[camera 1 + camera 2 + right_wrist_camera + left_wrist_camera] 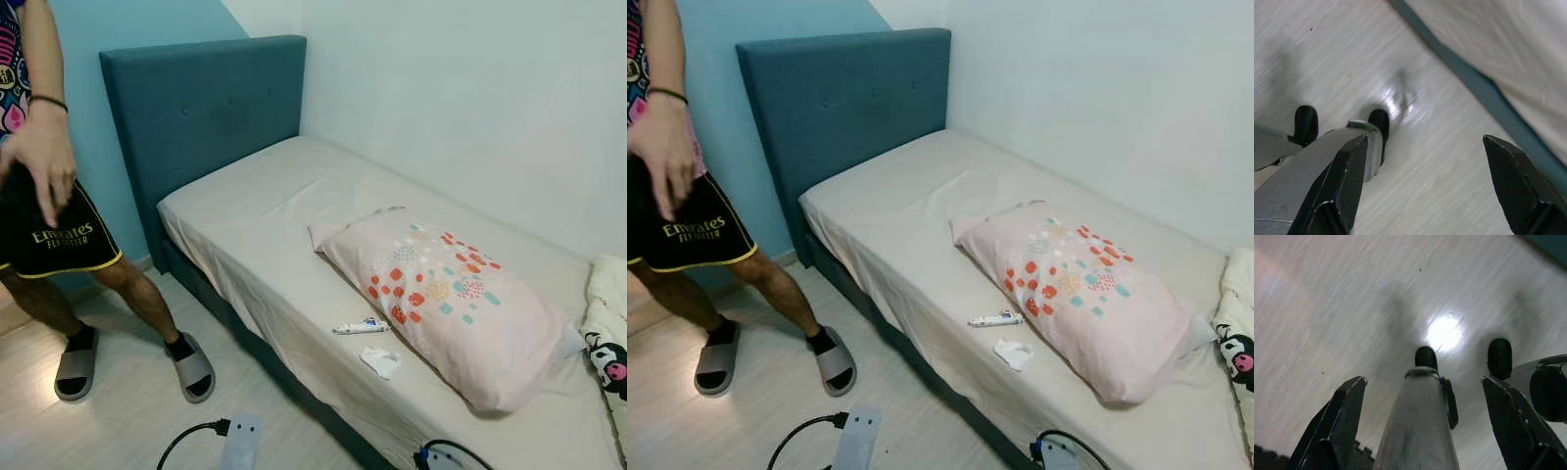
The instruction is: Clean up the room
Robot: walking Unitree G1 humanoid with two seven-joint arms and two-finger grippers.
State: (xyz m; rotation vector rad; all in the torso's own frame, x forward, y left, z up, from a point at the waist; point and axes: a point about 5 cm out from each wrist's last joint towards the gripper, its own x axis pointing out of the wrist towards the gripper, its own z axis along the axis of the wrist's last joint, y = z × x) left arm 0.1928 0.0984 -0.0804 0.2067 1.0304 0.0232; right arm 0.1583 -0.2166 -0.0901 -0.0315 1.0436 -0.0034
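A bed (265,211) with a beige sheet and a teal headboard (201,117) stands against the white wall, running from far left to near right. On it lies a pillow (446,299) with coloured dots, set at an angle. Just to the near left of the pillow, by the bed's edge, lie a small tube (360,327) and a crumpled tissue (380,362) — close together but apart. At the far right edge a blanket (607,328) with a cartoon face shows. A person stands on the wooden floor (127,411) at the left in black shorts and grey slippers (75,364), one hand (39,162) hanging down. The left claw (1422,396) and the right claw (1422,156) both hang low over the floor, fingers spread wide, holding nothing — the right one near the bed's dark base.
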